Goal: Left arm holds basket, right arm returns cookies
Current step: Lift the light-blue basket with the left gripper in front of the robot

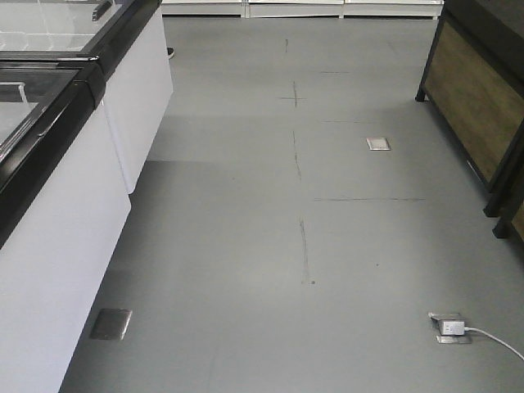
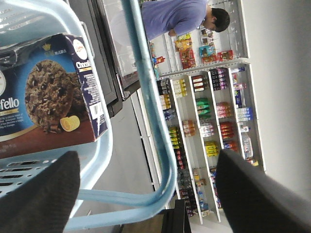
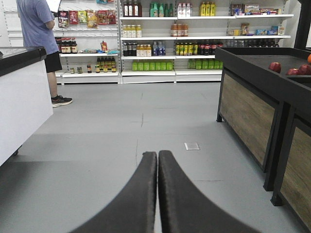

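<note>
In the left wrist view the light blue basket [image 2: 99, 150] hangs close under the camera. Its pale blue hoop handle [image 2: 163, 145] runs between the two wide-apart black fingers [image 2: 43, 194] of my left gripper [image 2: 148, 155], which is open around it. The cookies [image 2: 48, 97], a navy-and-brown carton with a chocolate cookie picture, lie inside the basket at the upper left. In the right wrist view my right gripper [image 3: 157, 153] is shut, its fingers pressed together with nothing between them, pointing over the grey floor. Neither arm shows in the front view.
White freezer chests with black rims [image 1: 65, 164] line the left of the aisle. A dark wooden display stand [image 1: 479, 106] holding apples [image 3: 275, 66] stands on the right. Stocked shelves [image 3: 170, 43] fill the far wall, where a person in blue [image 3: 39, 34] stands. A floor socket with a white cable [image 1: 450, 327] lies near right.
</note>
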{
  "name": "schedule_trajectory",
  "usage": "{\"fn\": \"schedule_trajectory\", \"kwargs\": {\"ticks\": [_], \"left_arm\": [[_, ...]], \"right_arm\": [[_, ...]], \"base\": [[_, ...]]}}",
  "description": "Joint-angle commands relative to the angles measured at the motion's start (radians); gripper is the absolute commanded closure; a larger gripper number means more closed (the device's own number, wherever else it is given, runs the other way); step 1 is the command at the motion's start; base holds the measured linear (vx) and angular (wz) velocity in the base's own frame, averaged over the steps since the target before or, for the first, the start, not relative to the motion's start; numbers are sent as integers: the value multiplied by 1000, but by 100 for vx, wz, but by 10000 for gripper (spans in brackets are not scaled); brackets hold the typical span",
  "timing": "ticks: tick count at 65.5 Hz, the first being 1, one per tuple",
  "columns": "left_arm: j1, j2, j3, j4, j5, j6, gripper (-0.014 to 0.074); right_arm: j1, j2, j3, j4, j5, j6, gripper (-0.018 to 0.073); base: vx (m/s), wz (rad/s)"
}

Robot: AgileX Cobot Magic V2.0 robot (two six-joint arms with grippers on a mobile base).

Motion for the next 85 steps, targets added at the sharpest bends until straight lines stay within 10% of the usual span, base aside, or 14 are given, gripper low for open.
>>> {"fn": "schedule_trajectory", "kwargs": {"ticks": [1,58,85], "left_arm": [[1,12,-53,-116,63,49,43],[-104,285,-355,-116,45,-1,66],[-72,277,-355,-116,128,-10,531]], "right_arm": [[-6,-12,3,-3,-78,-8,567],[-6,-12,3,-3,-78,-8,567],[-6,-12,3,-3,-78,-8,567]], "base": [[0,0],[0,0],[0,0]]}}
